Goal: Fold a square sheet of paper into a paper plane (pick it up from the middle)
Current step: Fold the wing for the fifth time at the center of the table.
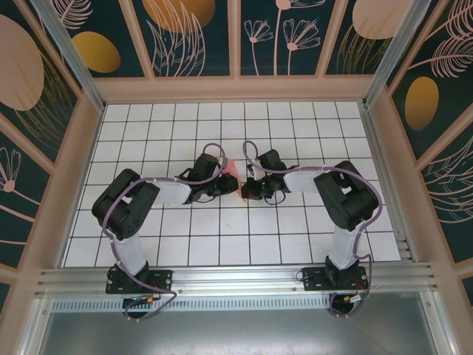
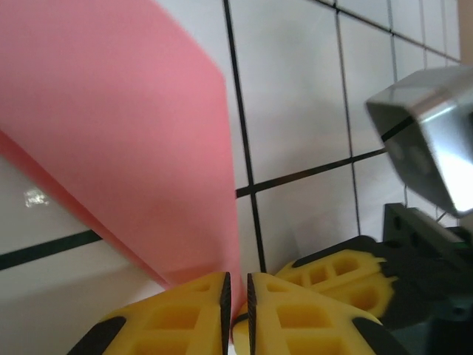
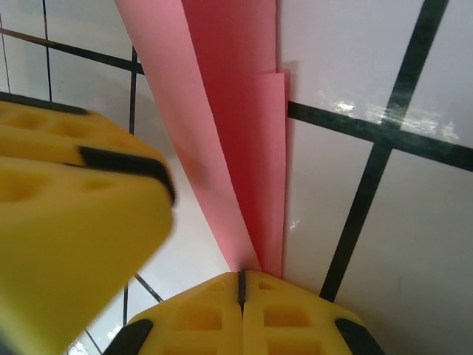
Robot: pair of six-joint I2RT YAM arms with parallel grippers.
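The salmon-pink sheet of paper [image 1: 230,168] is folded into a narrow layered strip and held between both grippers at the middle of the table. In the left wrist view the paper [image 2: 126,126] runs down into the narrow slit between my left gripper's [image 2: 236,285] yellow fingers. In the right wrist view its overlapping layers [image 3: 236,111] taper into my right gripper [image 3: 241,277], whose jaws are pressed together on its lower tip. The two grippers [image 1: 225,182] [image 1: 244,191] stand almost touching, facing each other.
The white gridded table [image 1: 222,237] is walled by beige rails and patterned panels. The right gripper's yellow fingers [image 2: 336,277] and metal wrist housing [image 2: 429,140] crowd the left wrist view. The left gripper's finger [image 3: 66,200] looms close in the right wrist view.
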